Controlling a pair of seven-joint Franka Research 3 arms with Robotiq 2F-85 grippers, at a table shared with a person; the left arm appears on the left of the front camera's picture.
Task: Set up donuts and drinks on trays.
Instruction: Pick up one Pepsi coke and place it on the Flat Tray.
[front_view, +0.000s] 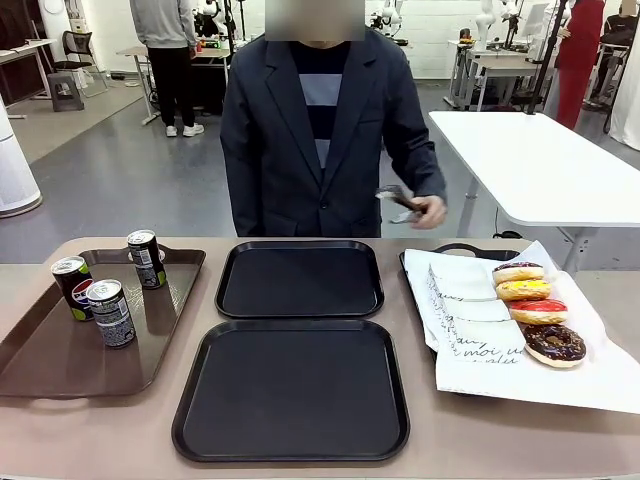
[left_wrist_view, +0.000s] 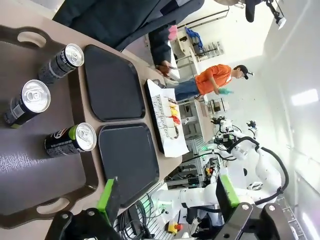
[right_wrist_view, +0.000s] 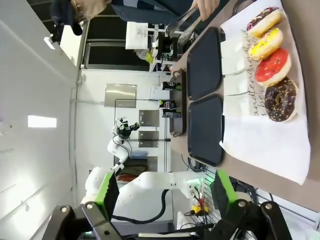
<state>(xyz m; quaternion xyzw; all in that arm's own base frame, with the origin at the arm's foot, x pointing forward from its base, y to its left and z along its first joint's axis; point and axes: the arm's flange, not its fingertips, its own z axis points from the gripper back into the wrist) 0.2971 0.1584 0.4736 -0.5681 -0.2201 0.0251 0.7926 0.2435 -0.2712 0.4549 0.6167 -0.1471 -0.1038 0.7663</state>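
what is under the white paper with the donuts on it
A black tray: its far rim and left edge peek out past the white paper. The four donuts and paper cover the rest, so its surface is hidden.

Three cans (front_view: 71, 285) (front_view: 110, 312) (front_view: 146, 258) at 9 o'clock, on one brown tray (front_view: 50, 365). Four donuts (front_view: 518, 271) (front_view: 524, 290) (front_view: 538, 311) (front_view: 554, 344) at 3 o'clock: one yellow, one red, two dark. Two black trays (front_view: 300, 285) (front_view: 292, 395) in the middle, at 12 and 6. One paper (front_view: 470, 335) under the donuts
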